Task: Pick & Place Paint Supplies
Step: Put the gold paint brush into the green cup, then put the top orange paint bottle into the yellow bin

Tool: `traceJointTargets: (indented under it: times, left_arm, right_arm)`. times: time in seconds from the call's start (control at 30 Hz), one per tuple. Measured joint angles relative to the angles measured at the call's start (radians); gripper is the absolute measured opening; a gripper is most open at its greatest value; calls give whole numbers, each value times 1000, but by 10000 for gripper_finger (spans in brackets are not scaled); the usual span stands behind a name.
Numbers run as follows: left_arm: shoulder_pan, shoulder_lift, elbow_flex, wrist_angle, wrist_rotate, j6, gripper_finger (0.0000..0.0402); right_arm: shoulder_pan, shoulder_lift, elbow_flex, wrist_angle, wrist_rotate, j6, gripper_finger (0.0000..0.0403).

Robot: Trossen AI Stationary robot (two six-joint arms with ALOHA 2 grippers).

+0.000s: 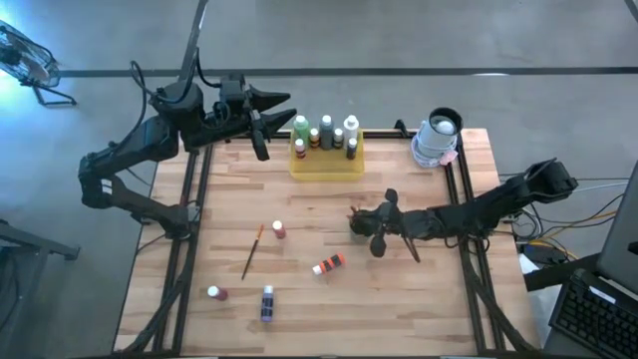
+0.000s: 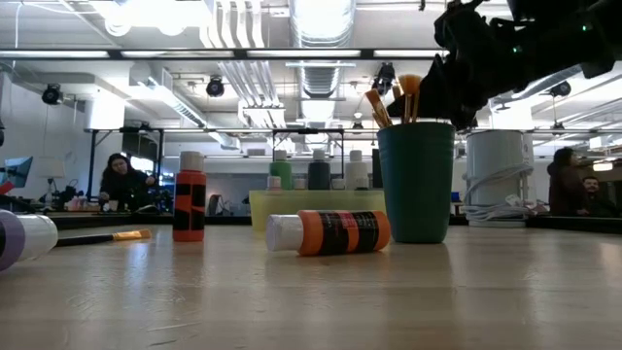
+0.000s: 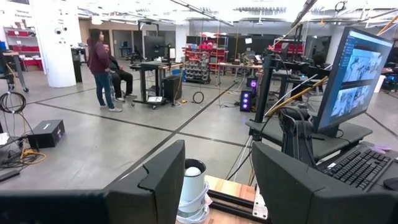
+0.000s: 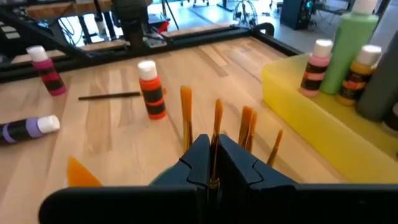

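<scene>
From above, the yellow tray sat at the far edge of the table with a bunch of paint bottles standing in it: a tall green one, a grey one, a white one and some small ones. The right gripper hung just in front of the tray, over the dark green cup, so the cup was mostly hidden. The left gripper was parked beside the tray's left end, over the table edge. Loose stuff lay well in front of the tray: a brush, a red bottle, an orange bottle, a purple one and another white-capped one.

At table level, the cup had brushes sticking out, with the orange bottle on its side just beside it and the tray behind.

The left wrist camera showed its fingers spread apart with nothing between them.

The right wrist camera had its fingers pinched shut on a thin brush handle, with more brushes standing around it near the tray.
</scene>
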Motion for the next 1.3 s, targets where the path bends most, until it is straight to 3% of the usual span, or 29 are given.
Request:
traceJointTargets:
  times: [0.27, 0.83, 1.07, 1.3]
  left_arm:
    - [0, 0, 0, 0, 0, 0, 193]
    - [0, 0, 0, -1, 0, -2, 193]
    - [0, -2, 15, -17, 1, -28, 193]
    - [0, -5, 43, -147, 1, -103, 193]
  right_arm:
    - [0, 26, 0, -3, 1, 45, 19]
    - [0, -47, 10, -30, 0, 49, 129]
    - [-3, -188, 120, -34, 2, -98, 153]
    - [-20, -255, 278, -66, 4, -192, 157]
